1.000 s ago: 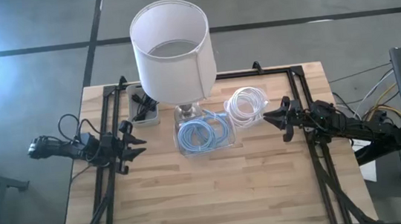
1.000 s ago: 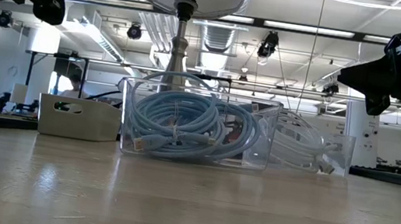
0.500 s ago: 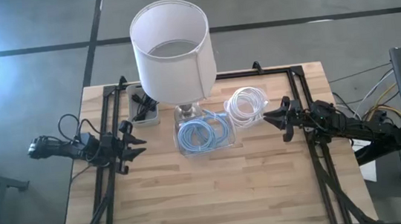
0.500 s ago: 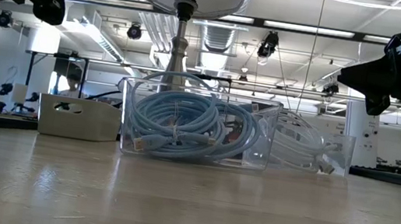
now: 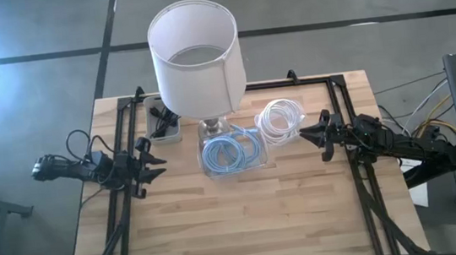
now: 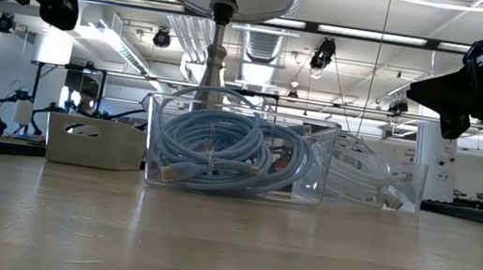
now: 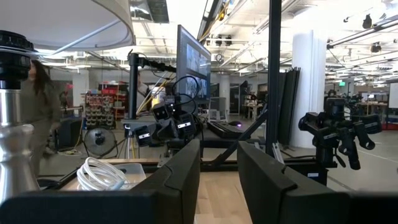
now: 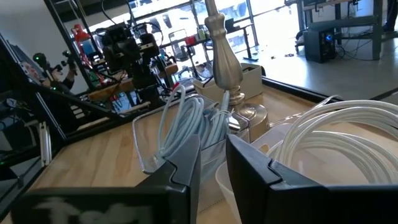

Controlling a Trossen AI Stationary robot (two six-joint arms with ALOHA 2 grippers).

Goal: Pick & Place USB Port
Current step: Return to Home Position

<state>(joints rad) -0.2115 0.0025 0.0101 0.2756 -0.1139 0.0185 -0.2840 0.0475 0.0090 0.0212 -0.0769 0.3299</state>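
Observation:
A clear bin of coiled light-blue cables (image 5: 232, 153) stands mid-table, also seen in the low view (image 6: 220, 151). A second clear container of white cables (image 5: 281, 119) sits by its far right corner. A small white tray with a dark item (image 5: 165, 122) rests on the table to the far left of the bin. My left gripper (image 5: 157, 163) hovers open to the left of the blue-cable bin and is empty. My right gripper (image 5: 305, 135) hovers open to the right of the white cables and is empty too. Both hang well above the table in the low view.
A lamp with a white shade (image 5: 196, 59) stands just beyond the bin on a metal base (image 5: 211, 129), and its shade overhangs the tray and the bin's far edge. Black frame rails (image 5: 120, 147) run along both table sides. Bare wood (image 5: 238, 220) lies toward the near edge.

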